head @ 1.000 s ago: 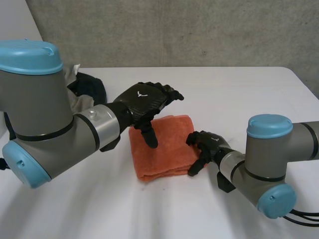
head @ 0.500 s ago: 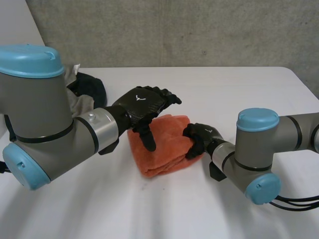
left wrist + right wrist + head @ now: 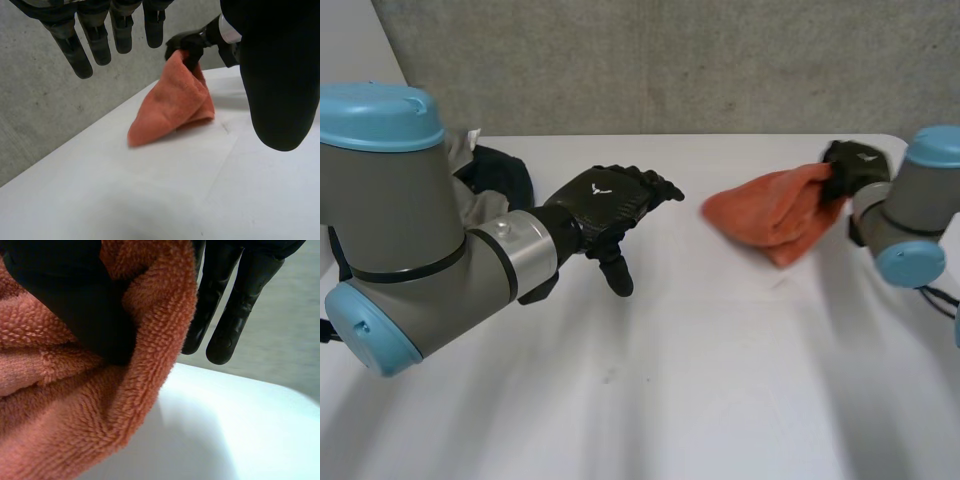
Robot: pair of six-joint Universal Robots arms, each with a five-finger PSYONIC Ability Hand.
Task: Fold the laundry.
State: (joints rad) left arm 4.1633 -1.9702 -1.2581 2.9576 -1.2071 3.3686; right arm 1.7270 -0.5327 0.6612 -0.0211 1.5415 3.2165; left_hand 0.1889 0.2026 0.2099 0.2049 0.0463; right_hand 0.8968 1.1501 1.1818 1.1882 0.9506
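A folded orange towel [image 3: 775,212] hangs at the table's far right, pinched at one edge by my right hand [image 3: 850,166]. The right wrist view has the thumb [image 3: 75,300] pressing the towel's [image 3: 100,405] pile against the fingers [image 3: 240,305]. From the left wrist the towel [image 3: 172,107] droops to the table with the right hand [image 3: 187,45] at its raised end. My left hand [image 3: 610,205] hovers over the table's middle, fingers [image 3: 92,42] straight and spread, holding nothing.
A heap of dark and pale laundry [image 3: 490,180] lies at the far left behind the left arm. The white table [image 3: 670,400] stretches bare in front. A grey wall [image 3: 670,60] runs along the back edge.
My right hand shut on the orange towel's edge, lifted it from the table's middle and carried it to the far right. The left hand stayed almost still.
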